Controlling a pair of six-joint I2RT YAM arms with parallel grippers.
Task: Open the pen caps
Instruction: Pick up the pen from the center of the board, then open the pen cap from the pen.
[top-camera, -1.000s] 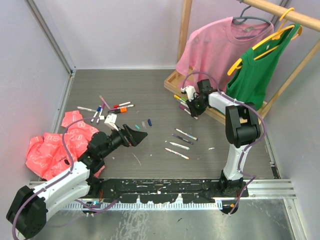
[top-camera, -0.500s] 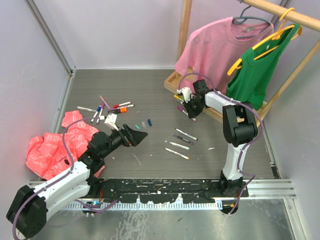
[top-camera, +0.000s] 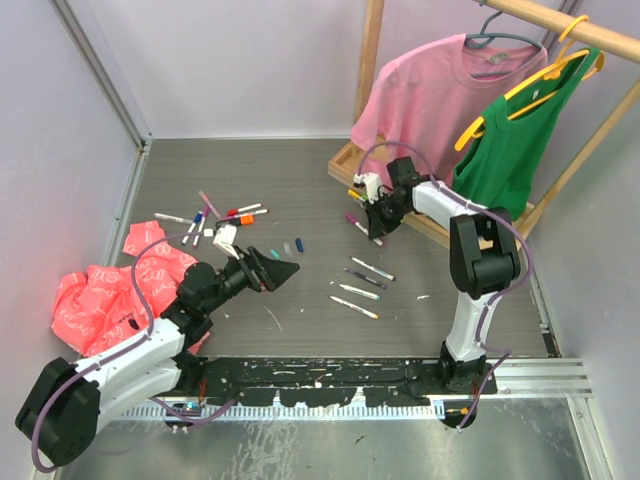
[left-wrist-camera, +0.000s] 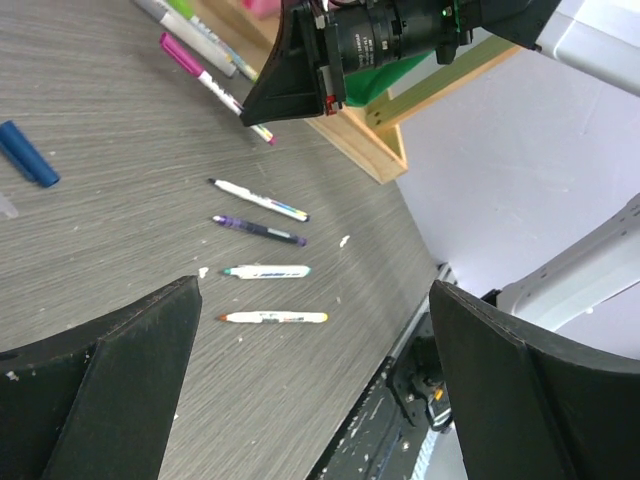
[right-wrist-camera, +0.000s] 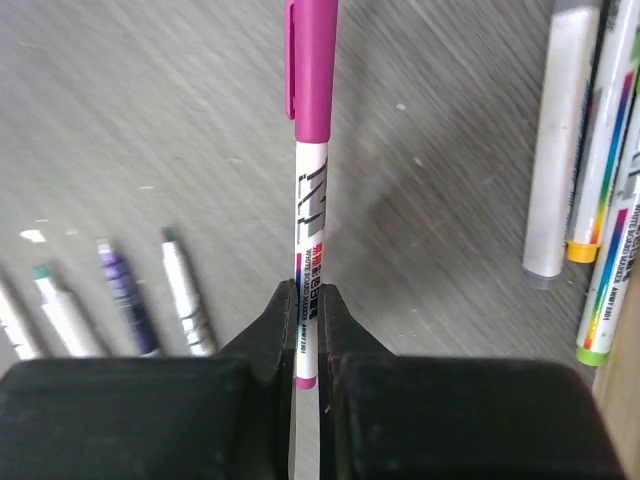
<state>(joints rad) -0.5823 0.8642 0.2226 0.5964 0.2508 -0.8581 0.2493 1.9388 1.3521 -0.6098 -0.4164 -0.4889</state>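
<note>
With my right claw (right-wrist-camera: 308, 305) clenched on the pen (right-wrist-camera: 309, 200) at two o'clock on the table (top-camera: 300, 190), I'd present its magenta cap (right-wrist-camera: 311, 70) level so my wide-open left claw (top-camera: 284, 268) can pinch it squarely and pull straight.

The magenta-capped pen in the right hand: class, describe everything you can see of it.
The magenta-capped pen is slim, with a white plastic-looking barrel printed in black and pink. Its magenta cap, clip on one side, is on. The right hand is shut on the barrel's rear, by a magenta band. It points away over the grey table.
</note>
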